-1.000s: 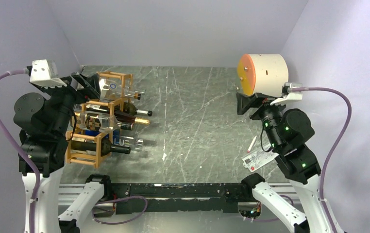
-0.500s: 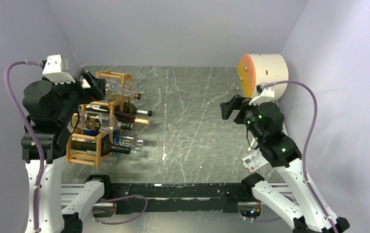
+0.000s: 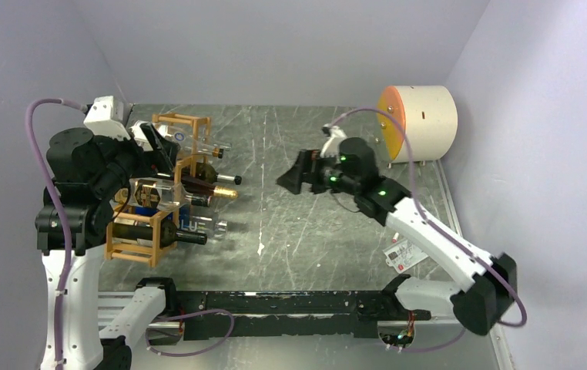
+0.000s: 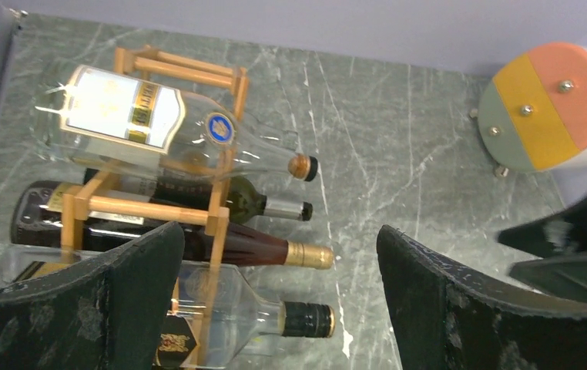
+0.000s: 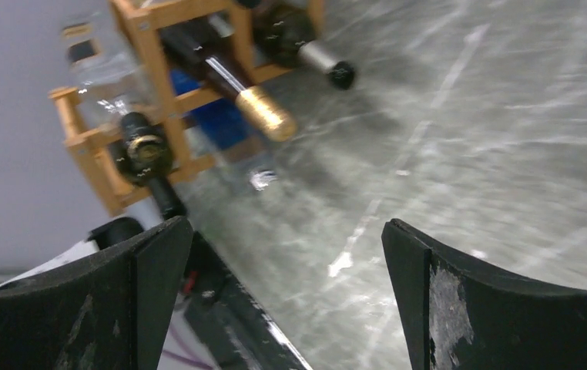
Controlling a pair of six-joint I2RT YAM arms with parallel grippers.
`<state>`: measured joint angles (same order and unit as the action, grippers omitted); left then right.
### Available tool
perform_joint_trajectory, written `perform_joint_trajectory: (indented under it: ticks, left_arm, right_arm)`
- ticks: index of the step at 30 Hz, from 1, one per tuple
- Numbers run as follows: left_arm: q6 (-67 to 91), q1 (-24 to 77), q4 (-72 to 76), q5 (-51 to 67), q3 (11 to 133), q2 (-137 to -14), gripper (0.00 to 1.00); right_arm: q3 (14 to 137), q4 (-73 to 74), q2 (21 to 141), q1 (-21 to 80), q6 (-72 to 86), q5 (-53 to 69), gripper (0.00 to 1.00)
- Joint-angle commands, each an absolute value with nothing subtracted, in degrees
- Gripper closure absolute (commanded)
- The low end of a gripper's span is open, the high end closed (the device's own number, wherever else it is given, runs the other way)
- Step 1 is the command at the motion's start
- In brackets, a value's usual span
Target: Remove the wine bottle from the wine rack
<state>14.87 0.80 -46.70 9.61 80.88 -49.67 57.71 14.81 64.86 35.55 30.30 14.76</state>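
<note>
Lying necks outward for an easy draw, the wine bottles (image 3: 198, 187) are cradled in the wine rack (image 3: 125, 250) at the desk's (image 3: 313, 231) left; the left gripper (image 4: 279, 254) and right gripper (image 5: 284, 239) are held spread, empty.

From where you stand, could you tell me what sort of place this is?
Probably a robot test cell: plain lilac walls box in a grey marbled table, holding a wooden wine rack of bottles and a white drum with a coloured face.
</note>
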Motion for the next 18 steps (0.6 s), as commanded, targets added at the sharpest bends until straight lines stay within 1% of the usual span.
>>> perform_joint_trajectory:
  ticks: [1, 4, 6, 10, 13, 15, 18]
  left_arm:
    - [17.5, 0.1, -49.2, 15.4, 79.7, -48.5, 0.02]
    - [18.6, 0.0, -48.4, 18.4, 78.4, -47.7, 0.02]
    - [19.2, 0.0, -47.9, 19.0, 77.8, -47.0, 0.02]
    - [19.5, 0.0, -47.5, 19.3, 77.4, -46.7, 0.02]
    - [19.6, 0.0, -47.4, 19.7, 76.6, -46.6, 0.02]
    - [19.6, 0.0, -47.1, 20.0, 76.2, -46.4, 0.02]
    - [19.6, 0.0, -46.8, 20.5, 75.5, -46.2, 0.02]
  right_arm:
    - [59.9, -0.3, 70.1, 45.1, 44.6, 10.8, 0.00]
    - [57.8, -11.9, 74.1, 49.7, 54.6, 8.7, 0.00]
    - [57.8, -16.2, 78.0, 51.7, 60.9, 8.5, 0.00]
    - [58.2, -27.0, 85.0, 54.7, 65.7, 11.8, 0.00]
    - [58.0, -37.8, 89.3, 56.4, 67.6, 15.6, 0.00]
    - [58.5, -40.3, 91.2, 57.6, 67.6, 14.2, 0.00]
    - [60.1, -38.8, 94.3, 58.6, 67.4, 12.0, 0.00]
